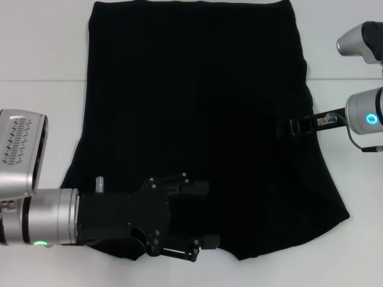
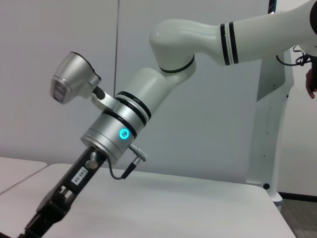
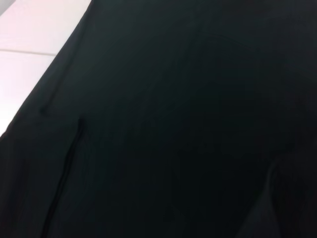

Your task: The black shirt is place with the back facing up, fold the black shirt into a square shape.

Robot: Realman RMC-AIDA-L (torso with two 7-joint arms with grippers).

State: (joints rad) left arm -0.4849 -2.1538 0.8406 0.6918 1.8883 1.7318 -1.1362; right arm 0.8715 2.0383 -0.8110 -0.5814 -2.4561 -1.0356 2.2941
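Note:
The black shirt (image 1: 197, 107) lies spread flat on the white table (image 1: 42, 48), and it fills most of the head view. It is narrower at the far end and wider toward me. My left gripper (image 1: 206, 215) hovers over the shirt's near edge, left of centre, open wide with nothing between its fingers. My right gripper (image 1: 297, 125) sits low at the shirt's right edge, about halfway along. The left wrist view shows that right gripper (image 2: 49, 213) pointing down at the table. Black cloth (image 3: 188, 124) fills nearly all of the right wrist view.
Bare white table (image 1: 359, 251) surrounds the shirt on the left, right and near sides. A table seam (image 1: 36, 80) runs across on both sides. A pale wall and a white robot column (image 2: 265, 124) stand behind the table.

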